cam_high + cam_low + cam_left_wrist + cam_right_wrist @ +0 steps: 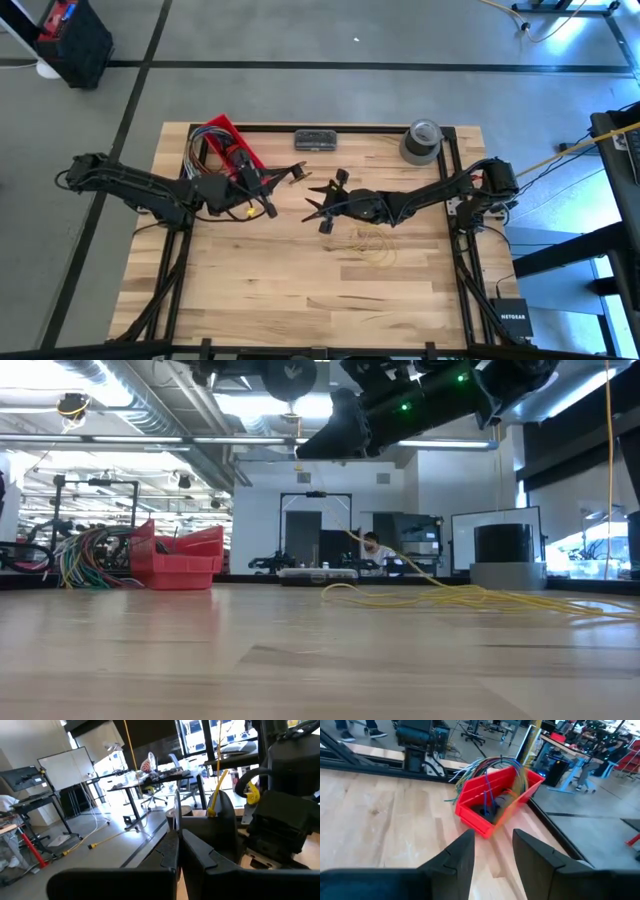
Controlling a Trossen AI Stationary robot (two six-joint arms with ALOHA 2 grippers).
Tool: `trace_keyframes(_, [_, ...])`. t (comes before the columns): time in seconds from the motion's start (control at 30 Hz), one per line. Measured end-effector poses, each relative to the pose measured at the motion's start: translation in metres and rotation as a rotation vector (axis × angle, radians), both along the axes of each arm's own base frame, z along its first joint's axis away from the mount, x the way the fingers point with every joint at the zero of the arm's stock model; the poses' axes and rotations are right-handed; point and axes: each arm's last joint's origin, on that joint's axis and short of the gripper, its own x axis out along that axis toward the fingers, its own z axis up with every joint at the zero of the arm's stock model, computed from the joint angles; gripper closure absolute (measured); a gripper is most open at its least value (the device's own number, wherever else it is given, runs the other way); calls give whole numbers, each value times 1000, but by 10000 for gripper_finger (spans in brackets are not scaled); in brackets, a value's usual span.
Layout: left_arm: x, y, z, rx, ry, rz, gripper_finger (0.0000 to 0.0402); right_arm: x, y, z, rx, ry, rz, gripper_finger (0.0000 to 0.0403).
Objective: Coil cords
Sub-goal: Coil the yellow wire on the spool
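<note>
The cord (368,245) is thin and pale yellow. It lies in loose loops on the wood right of the table's middle, and the low view shows it as a flat tangle (470,598). One strand (385,557) rises from the tangle up and to the left; its upper end is too faint to follow. My right gripper (325,203) hangs open above the table just left of the loops, nothing between its fingers (492,850). My left gripper (268,205) is shut (177,847), held level above the table left of centre, tip toward the right gripper. My left gripper is shut, and I cannot tell whether a strand of the cord lies between its fingers.
A red bin (225,145) with multicoloured wires stands at the far left (495,802). At the far edge lie a dark flat box (316,139) and a grey cylinder (422,140). Black frame rails run along the table's sides. Bare wood stretches toward the near edge (300,300).
</note>
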Motion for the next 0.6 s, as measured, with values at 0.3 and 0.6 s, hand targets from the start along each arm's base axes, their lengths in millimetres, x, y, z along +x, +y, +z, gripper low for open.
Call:
trace_keyframes(0.3, [2,0,0,15,-3,3,400,0,0,0,43,-18,-4,307])
trace_keyframes(0.6, [3,1,-1,38,17,7,400,0,0,-1,86,-15,-15,332])
